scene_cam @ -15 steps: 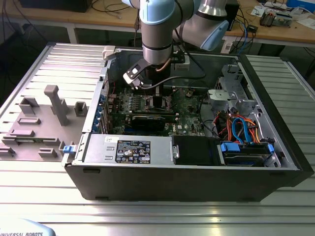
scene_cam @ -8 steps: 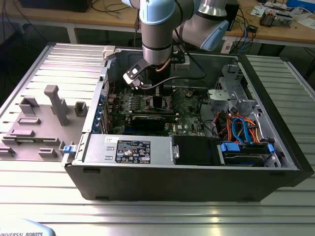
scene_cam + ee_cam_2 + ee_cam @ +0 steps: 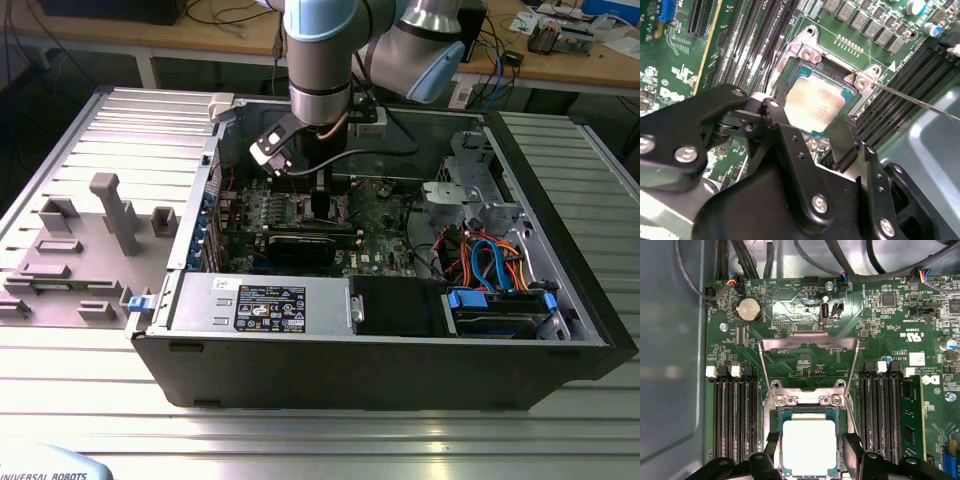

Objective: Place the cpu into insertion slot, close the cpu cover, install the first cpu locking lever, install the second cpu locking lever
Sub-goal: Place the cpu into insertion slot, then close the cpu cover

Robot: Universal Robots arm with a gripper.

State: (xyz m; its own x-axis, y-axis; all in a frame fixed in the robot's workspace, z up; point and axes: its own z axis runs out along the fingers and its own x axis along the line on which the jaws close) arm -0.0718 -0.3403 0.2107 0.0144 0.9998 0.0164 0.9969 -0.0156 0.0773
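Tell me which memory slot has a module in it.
The one farthest from the cpu, in the bank away from the grey case wall: it holds a green memory module; the others look empty.

A silver-grey table of ribbed metal slats [image 3: 320,440] carries a large black open-sided computer case [image 3: 330,372], which lies flat near its middle. Toward the exterior view's left, just beside the case, tall grey block-shaped fixtures [image 3: 112,210] stand upright on the same ribbed surface, with lower flat grey pieces [image 3: 50,275] near them.
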